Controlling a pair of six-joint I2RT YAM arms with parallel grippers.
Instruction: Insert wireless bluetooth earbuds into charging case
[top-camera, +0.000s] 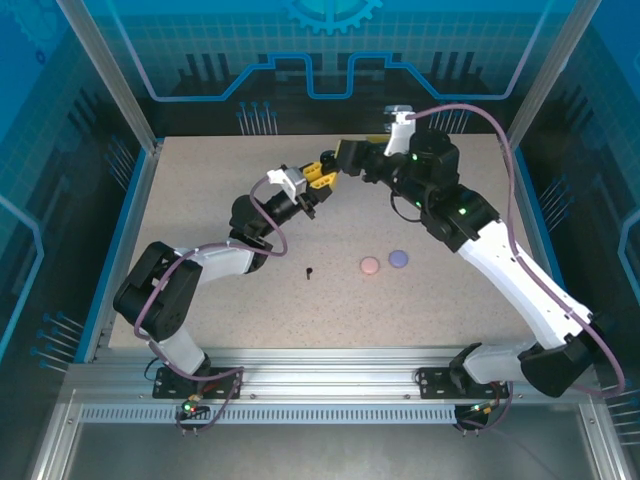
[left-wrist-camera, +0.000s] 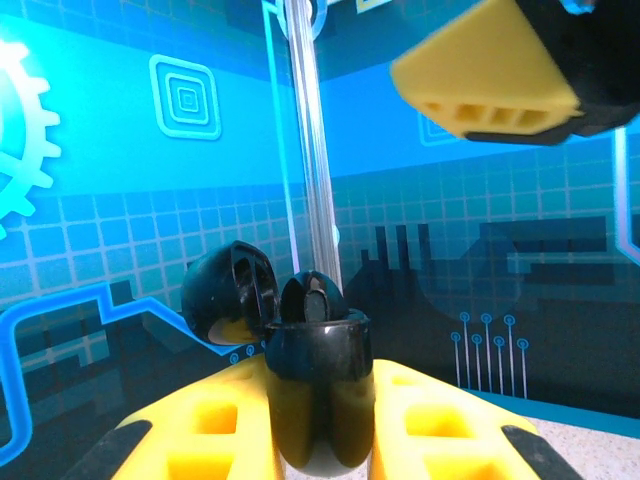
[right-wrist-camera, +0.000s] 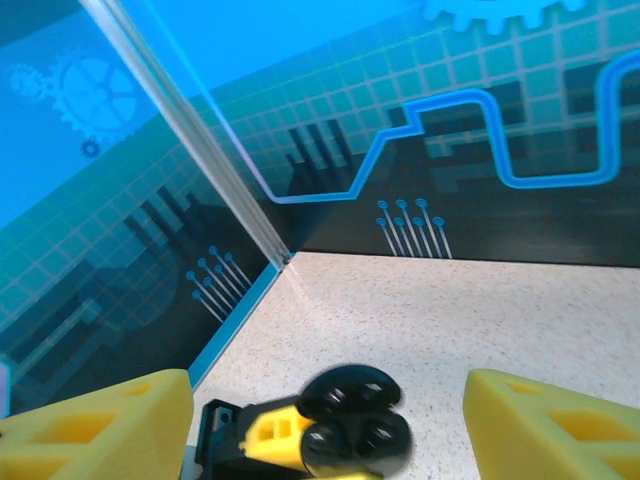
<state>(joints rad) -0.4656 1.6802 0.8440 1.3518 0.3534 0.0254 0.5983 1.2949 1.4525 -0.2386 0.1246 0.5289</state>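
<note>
Just beneath wide-spread right gripper, pinched upright in left gripper: open black charging case. Loose black earbud on table, nearer left arm.

From my feed I see a speckled beige bench boxed in by glossy blue walls printed with grids, circuit lines and a gear. Aluminium posts stand at the back corners. A blue strip edges the bench's left side, and a metal rail runs along its near edge. The light is even.
</note>
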